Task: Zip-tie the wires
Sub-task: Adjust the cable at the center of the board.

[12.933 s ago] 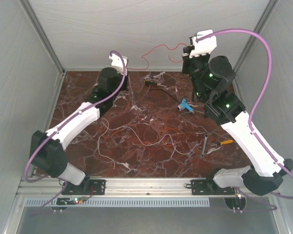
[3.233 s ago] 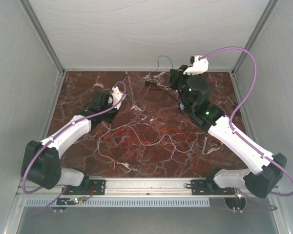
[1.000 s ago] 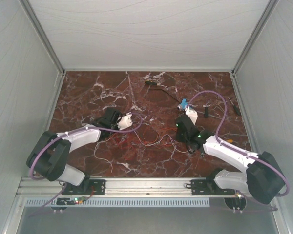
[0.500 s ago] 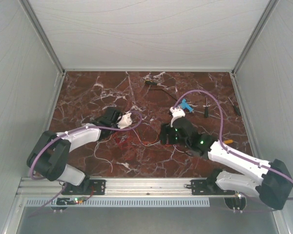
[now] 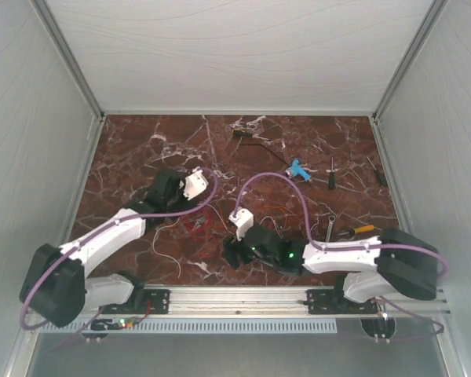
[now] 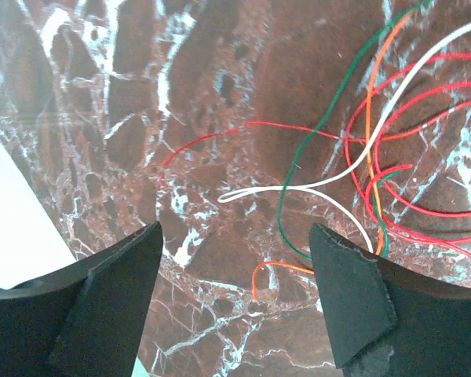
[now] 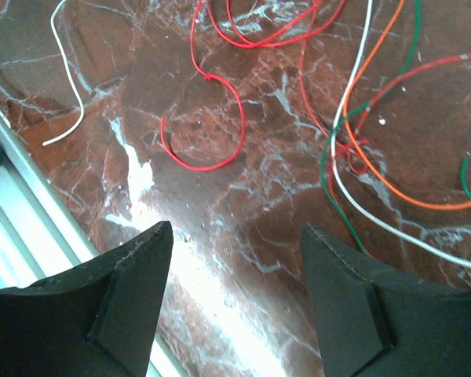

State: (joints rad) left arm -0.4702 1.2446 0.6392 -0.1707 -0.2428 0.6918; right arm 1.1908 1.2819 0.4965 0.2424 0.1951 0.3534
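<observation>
My left claw (image 6: 235, 236) hangs with its jaws apart and nothing between them, over the wires (image 6: 366, 157), which lie loose on the table (image 5: 125, 149) in red, white, green and orange strands. My right claw (image 7: 237, 232) is spread wide too, empty, over the tangle's near edge.

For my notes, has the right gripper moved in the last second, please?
Yes. The right gripper moved left and nearer the front rail, away from the blue tool.
</observation>
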